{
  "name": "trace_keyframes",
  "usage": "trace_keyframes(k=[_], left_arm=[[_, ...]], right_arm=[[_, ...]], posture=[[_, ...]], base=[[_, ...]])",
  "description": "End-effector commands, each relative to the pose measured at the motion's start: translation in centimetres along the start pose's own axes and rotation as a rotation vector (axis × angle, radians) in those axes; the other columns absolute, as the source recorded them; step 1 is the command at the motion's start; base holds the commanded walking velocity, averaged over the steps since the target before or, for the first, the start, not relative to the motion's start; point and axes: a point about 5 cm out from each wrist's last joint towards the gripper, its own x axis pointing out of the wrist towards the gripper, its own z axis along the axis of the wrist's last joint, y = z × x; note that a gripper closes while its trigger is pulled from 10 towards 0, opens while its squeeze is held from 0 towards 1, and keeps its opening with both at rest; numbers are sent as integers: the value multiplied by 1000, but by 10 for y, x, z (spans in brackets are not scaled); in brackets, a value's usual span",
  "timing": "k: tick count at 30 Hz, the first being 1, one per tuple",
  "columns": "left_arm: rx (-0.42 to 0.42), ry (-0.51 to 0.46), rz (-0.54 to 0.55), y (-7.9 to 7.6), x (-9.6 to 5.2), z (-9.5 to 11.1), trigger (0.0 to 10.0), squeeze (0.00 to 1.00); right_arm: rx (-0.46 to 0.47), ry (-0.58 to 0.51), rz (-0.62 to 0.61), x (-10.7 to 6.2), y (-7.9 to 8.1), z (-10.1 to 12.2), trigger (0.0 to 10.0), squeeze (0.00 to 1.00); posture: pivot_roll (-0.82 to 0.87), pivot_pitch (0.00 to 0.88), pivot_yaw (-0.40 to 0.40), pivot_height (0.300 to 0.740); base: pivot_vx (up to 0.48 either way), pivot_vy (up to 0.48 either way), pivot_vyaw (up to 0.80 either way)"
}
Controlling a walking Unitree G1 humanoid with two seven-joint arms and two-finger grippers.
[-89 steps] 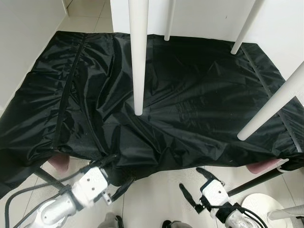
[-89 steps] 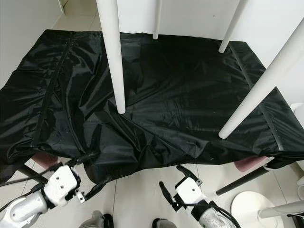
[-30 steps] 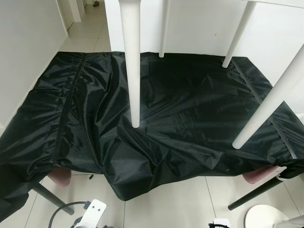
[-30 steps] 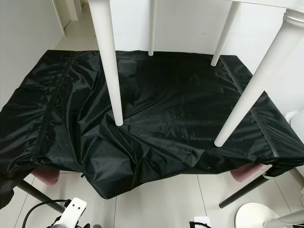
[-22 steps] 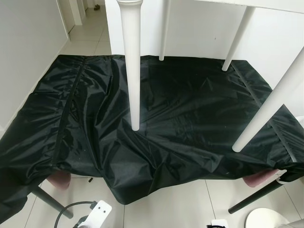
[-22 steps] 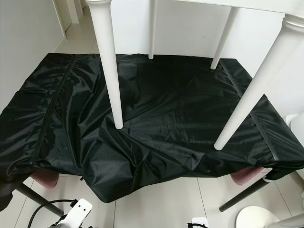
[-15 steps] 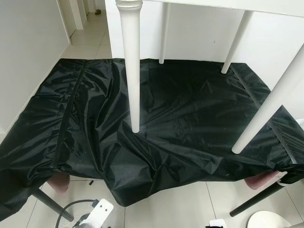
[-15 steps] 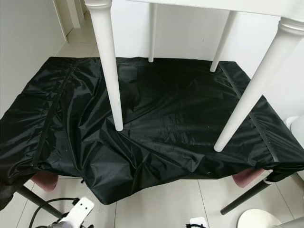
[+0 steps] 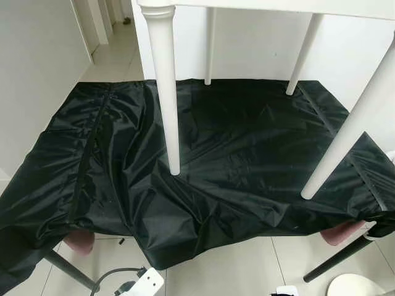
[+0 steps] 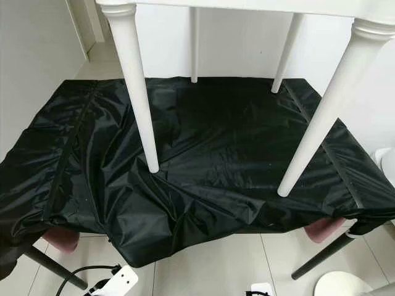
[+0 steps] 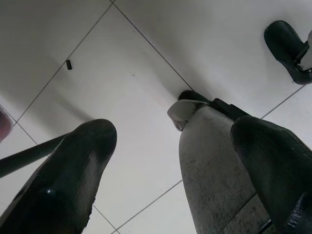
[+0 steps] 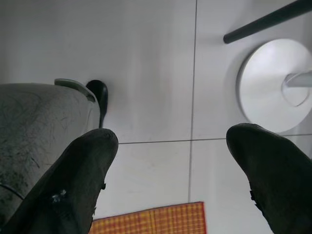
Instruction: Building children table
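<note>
Left eye view gives you the white children's table [image 9: 265, 5] standing upright on a black sheet [image 9: 247, 142] that is draped over a low surface. Its near-left leg [image 9: 165, 92] rests on the sheet close to the wrinkled middle, and the near-right leg [image 9: 355, 120] slants down to the sheet close to its right edge. Two far legs [image 10: 194, 46] meet the sheet along its back edge, by the white wall. The sheet's front edge hangs down in folds over the tiled floor [image 9: 234, 271]. Pink pads [image 9: 79, 242] and dark slanted rods [image 9: 336, 259] show beneath the sheet's front corners.

Your left hand [image 11: 170, 165] hangs low over the floor tiles, its two black fingers [image 11: 63, 180] spread wide and gripping nothing; the robot's grey leg [image 11: 214, 165] shows between them. Your right hand [image 12: 180, 170] is likewise released, fingers [image 12: 73, 180] parted above the tiles, with a round white base [image 12: 265, 83] and an orange patterned mat edge [image 12: 156, 219] beneath it.
</note>
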Motion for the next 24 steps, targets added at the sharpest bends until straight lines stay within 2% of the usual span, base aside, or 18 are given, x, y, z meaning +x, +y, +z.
trace_keyframes(k=[1,2,6,8,9,10,11,12,13,15,18,20,22,24], left_arm=[[-1,52,15,-7,-2,-14,10000,0],[-38,56,39,-6,-3,-16,10000,0],[-83,59,53,-5,-3,-17,10000,0],[-262,73,129,0,-5,-24,10000,0],[-311,74,147,2,-5,-25,10000,0],[-311,74,147,2,-5,-25,10000,0],[-380,79,176,6,-7,-29,10000,0],[-380,79,176,6,-7,-29,10000,0],[-424,83,199,9,-8,-32,10000,0],[-451,99,219,11,-11,-39,10000,0],[-448,137,245,11,-15,-51,10000,0],[-547,153,283,13,-17,-56,10000,0],[-547,153,283,13,-17,-56,10000,0],[-671,150,322,15,-18,-59,10000,0]], right_arm=[[-5,14,133,-5,41,-1,10000,0],[-18,12,140,-5,40,0,10000,0],[-23,12,141,-4,39,1,10000,0],[-36,-2,140,-3,36,5,10000,0],[-37,-4,139,-3,36,6,10000,0],[-37,-4,139,-3,36,6,10000,0],[-11,-4,131,-2,33,7,10000,0],[-11,-4,131,-2,33,7,10000,0],[15,-1,119,-1,31,7,10000,0],[16,0,112,-1,27,8,10000,0],[6,7,101,0,21,6,10000,0],[9,14,92,0,17,4,10000,0],[9,14,92,0,17,4,10000,0],[19,18,80,0,13,2,10000,0]], posture=[[-27,0,39,740],[-27,0,39,740],[-7,0,16,740],[11,0,-4,740],[11,0,-9,740],[11,0,-9,740],[12,0,-17,740],[12,0,-17,740],[12,0,-17,740],[12,0,-21,740],[11,0,-27,740],[12,0,-31,740],[12,0,-31,740],[17,11,-38,740]], base=[[0,0,0],[0,0,0],[0,0,0],[0,0,0],[0,0,0],[0,0,0],[0,0,0],[0,0,0],[0,0,0],[0,0,0],[0,0,0],[0,0,0],[0,0,0],[0,0,0]])
